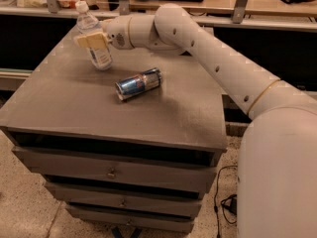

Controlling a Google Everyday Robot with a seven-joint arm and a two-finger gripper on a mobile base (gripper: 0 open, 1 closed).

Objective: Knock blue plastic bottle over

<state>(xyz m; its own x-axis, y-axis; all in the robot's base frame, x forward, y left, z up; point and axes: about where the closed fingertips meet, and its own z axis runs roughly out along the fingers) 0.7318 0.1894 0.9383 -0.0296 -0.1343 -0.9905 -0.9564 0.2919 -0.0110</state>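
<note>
The blue plastic bottle [99, 58], clear with a white cap and a white-and-blue label, stands at the back left of the grey cabinet top [74, 103]. It leans with its cap toward the left. My gripper [91, 39], cream-coloured at the end of the white arm, lies across the middle of the bottle and touches it, hiding part of it. The arm reaches in from the right.
A blue-and-silver drink can [138, 83] lies on its side near the middle of the top, in front of the arm. The cabinet has drawers [111, 172] below. A shelf with rails [49, 4] runs behind. Cables [225, 202] lie on the floor at the right.
</note>
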